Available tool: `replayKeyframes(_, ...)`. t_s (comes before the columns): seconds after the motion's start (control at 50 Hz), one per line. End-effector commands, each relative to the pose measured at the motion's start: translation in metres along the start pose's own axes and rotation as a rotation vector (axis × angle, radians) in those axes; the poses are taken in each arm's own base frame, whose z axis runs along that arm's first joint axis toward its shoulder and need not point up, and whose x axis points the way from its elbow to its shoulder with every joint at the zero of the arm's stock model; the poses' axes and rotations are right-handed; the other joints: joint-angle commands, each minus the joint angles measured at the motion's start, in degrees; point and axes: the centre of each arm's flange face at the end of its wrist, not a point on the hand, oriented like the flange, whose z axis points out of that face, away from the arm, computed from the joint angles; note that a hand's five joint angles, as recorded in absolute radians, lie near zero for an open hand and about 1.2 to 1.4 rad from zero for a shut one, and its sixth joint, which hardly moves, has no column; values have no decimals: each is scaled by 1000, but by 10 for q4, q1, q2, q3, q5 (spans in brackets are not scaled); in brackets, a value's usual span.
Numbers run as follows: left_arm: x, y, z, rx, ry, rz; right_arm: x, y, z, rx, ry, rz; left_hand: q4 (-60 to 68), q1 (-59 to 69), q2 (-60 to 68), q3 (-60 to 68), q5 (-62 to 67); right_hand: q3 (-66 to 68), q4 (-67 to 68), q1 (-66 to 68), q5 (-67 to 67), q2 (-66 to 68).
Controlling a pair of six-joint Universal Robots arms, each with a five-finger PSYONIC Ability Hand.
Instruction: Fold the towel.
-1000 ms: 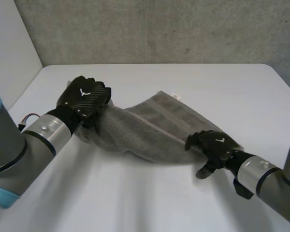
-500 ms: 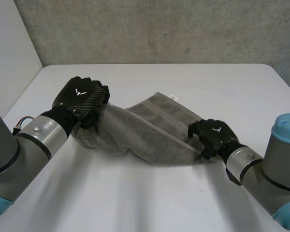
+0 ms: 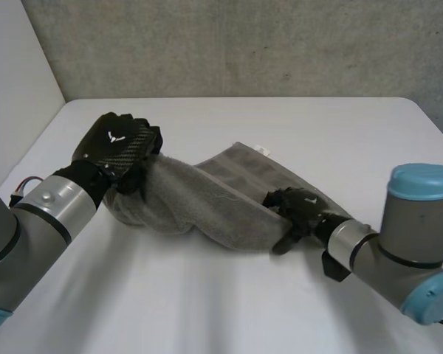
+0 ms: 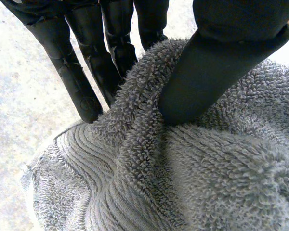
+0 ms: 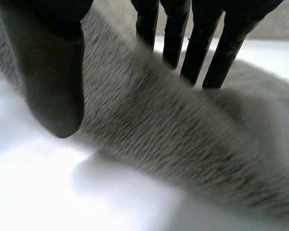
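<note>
Left hand [image 3: 118, 147] is clamped on the towel [image 3: 207, 195]: thumb dug into the pile, fingers on the far side, a thick bunch of cloth pinched between them at the towel's left end. Right hand [image 3: 295, 210] is at the other end, on the near edge. Its fingers are straight with the tips resting on top of the cloth and the thumb hanging down the near side, and I see no pinch there.

The towel lies slantwise across the middle of the table [image 3: 207, 302], humped between the two hands. Its far part lies flat, with a small tag [image 3: 262, 150] at the corner.

This looks like soft, thick, limp terry, and light, so it'll droop and bunch wherever it isn't held. The loop pile should keep it from slipping much. The best hold is a corner or the ribbed band, pinched right through. The left has a wad rather than a clean corner, so the fold may come out lumpy.

Around it there's bare tabletop and a grey wall [image 3: 244, 44] behind. Nothing's in the way except the right arm [image 3: 399, 243], close by the towel's end.
</note>
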Motion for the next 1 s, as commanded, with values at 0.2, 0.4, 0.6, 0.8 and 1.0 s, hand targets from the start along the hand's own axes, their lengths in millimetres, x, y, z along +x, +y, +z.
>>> replayKeyframes(0.2, -12, -22, -1, 74, -38, -25, -11, -98, -40, 289, -5, -100, 102, 141, 104, 107, 136, 518, 519, 518, 513, 519)
replayKeyframes(0.4, -23, -54, -7, 180, -85, -104, -27, -209, -133, 558, -2, -269, 82, 121, 84, 87, 116, 518, 519, 518, 513, 519)
replayKeyframes(0.6, -6, -10, -6, 42, -37, -198, -2, -180, -136, 215, 57, -500, -5, 34, -3, -1, 29, 518, 519, 518, 513, 519)
replayKeyframes(0.8, 3, 40, 25, -103, 1, -228, 3, -146, -98, -15, -9, -550, 35, 74, 37, 39, 69, 518, 519, 518, 513, 519)
replayKeyframes(1.0, -54, -40, 92, 241, -199, -104, 15, -203, -38, 337, 244, -761, 102, 141, 104, 107, 136, 518, 519, 518, 513, 519)
